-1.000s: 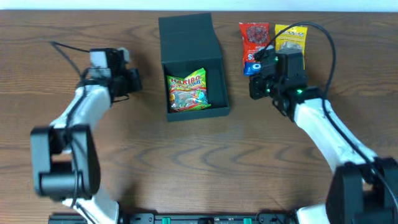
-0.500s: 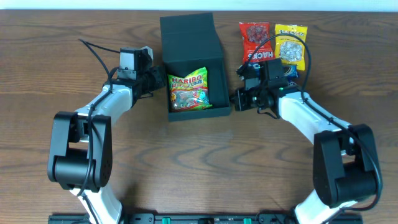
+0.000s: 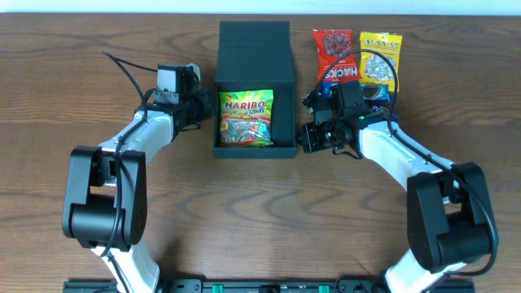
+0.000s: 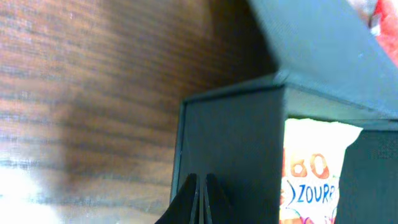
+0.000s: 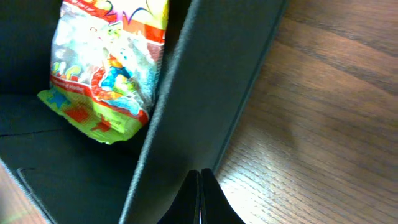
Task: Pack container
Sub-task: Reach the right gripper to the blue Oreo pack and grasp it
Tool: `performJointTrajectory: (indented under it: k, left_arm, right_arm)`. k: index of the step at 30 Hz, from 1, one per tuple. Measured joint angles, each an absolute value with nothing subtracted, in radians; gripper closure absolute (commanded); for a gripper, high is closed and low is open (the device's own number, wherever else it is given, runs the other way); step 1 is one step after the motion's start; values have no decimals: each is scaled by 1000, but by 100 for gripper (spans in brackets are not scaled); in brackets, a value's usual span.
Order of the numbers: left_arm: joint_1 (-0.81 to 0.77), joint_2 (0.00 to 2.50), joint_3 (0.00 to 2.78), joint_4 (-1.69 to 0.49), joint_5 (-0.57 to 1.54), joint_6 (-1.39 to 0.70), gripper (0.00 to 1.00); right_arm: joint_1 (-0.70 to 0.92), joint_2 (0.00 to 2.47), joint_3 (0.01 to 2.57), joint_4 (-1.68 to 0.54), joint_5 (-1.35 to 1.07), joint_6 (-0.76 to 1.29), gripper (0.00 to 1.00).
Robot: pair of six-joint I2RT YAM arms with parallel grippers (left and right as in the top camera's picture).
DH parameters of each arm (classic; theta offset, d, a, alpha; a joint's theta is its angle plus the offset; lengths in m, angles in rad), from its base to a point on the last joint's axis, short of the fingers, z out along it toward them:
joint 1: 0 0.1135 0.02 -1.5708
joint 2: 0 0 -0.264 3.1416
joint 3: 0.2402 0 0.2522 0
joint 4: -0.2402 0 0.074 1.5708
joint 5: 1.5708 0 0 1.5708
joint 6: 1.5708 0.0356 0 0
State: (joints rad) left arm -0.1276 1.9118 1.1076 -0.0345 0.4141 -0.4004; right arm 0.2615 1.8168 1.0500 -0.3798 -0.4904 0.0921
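The dark teal container [image 3: 254, 148] stands open at the table's middle back, its flap lid [image 3: 254, 50] raised behind. A Haribo packet [image 3: 245, 119] lies inside; it also shows in the left wrist view [image 4: 314, 180] and the right wrist view [image 5: 112, 74]. My left gripper [image 3: 207, 119] is shut and empty, its tips [image 4: 200, 183] against the container's left wall [image 4: 230, 149]. My right gripper [image 3: 304, 137] is shut and empty, its tips [image 5: 199, 177] against the container's right wall [image 5: 205, 99].
A red snack packet [image 3: 333, 47] and a yellow snack packet [image 3: 381, 54] lie right of the container at the back. A blue packet [image 3: 335, 75] lies partly under my right arm. Wood table [image 3: 260, 220] extends toward the front.
Both arms came inward to the container's sides. The container, with the Haribo packet in it, has since shifted and squared up; its lid now stands straight behind it.
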Motion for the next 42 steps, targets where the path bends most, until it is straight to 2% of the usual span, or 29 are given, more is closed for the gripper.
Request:
performJointTrajectory:
  k: [19, 20, 22, 23, 25, 26, 27, 32, 33, 34, 36, 39, 42]
  left_arm:
    - [-166, 1912, 1108, -26, 421, -400, 94]
    - [-164, 1912, 1108, -27, 421, -400, 94]
    - [-157, 1912, 1108, -35, 421, -400, 94]
    - [-153, 1912, 1108, -41, 421, -400, 94]
    - [-141, 1912, 1108, -52, 424, -400, 94]
    - [-136, 1912, 1108, -57, 424, -400, 94]
    - [-130, 1911, 1108, -67, 424, -400, 94]
    - [-118, 1909, 1108, -105, 424, -400, 94]
    - [-118, 1905, 1108, -105, 424, -400, 94]
    - [-119, 1900, 1108, -105, 424, -400, 94]
    - [-118, 1893, 1108, -105, 423, -400, 94]
    - [-118, 1887, 1108, -105, 423, -400, 94]
    - [-118, 1881, 1108, -108, 422, -400, 94]
  right_arm:
    - [197, 1775, 1050, -346, -448, 99, 99]
    - [189, 1775, 1050, -331, -448, 102, 95]
    - [166, 1772, 1050, -290, -447, 118, 71]
    - [153, 1767, 1050, -276, -440, 131, 67]
    - [122, 1749, 1054, -257, -408, 172, 29]
    - [107, 1741, 1062, -254, -390, 189, 5]
    - [89, 1734, 1077, -252, -373, 207, 1]
    - [44, 1719, 1168, -194, -358, 253, 3]
    - [44, 1718, 1169, -176, -376, 259, 20]
    - [44, 1718, 1169, -159, -387, 263, 25]
    - [44, 1718, 1169, -128, -397, 273, 14]
    - [44, 1718, 1169, -96, -387, 318, 10]
    - [43, 1718, 1170, -113, -344, 471, 4]
